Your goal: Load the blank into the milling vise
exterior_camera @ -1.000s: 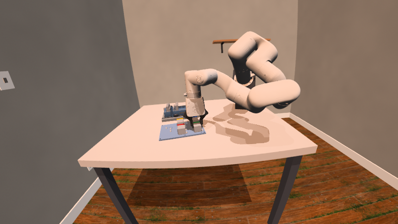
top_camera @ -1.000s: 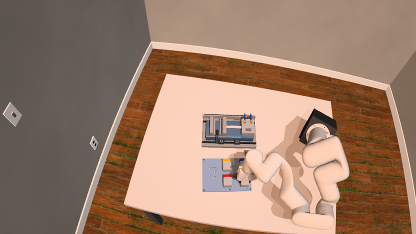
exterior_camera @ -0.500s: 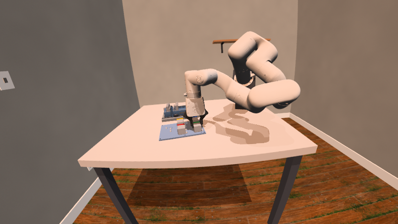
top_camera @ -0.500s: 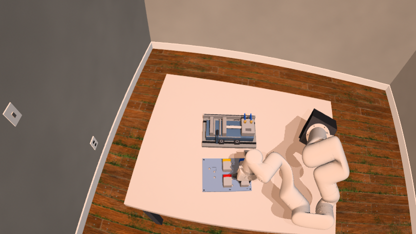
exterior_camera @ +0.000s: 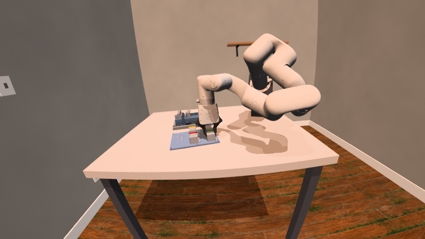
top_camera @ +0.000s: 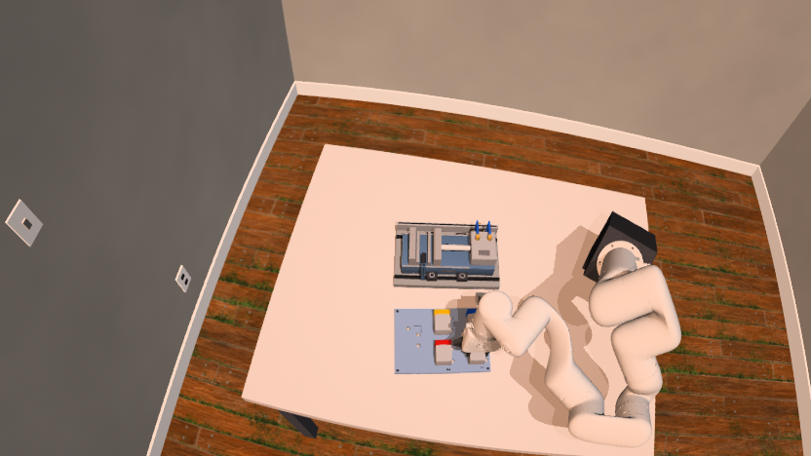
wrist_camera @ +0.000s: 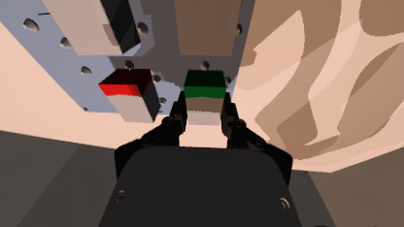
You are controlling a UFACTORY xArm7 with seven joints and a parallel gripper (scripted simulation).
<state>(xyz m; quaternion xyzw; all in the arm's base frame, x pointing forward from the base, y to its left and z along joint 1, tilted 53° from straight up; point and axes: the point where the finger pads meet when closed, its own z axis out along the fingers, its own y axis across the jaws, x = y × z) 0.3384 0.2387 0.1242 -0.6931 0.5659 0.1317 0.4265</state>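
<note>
The green blank (exterior_camera: 210,135) (wrist_camera: 205,92) sits on the plate (top_camera: 413,354) (exterior_camera: 181,144) (wrist_camera: 73,80), clamped in the claw (exterior_camera: 209,133) (wrist_camera: 204,100). Pale table (top_camera: 340,254) (exterior_camera: 148,160), plank floor (top_camera: 226,340) (exterior_camera: 193,201). Only the exterior view shows the wall shelf (exterior_camera: 242,44); the top view alone shows the vise's blue hoses (top_camera: 482,228).
</note>
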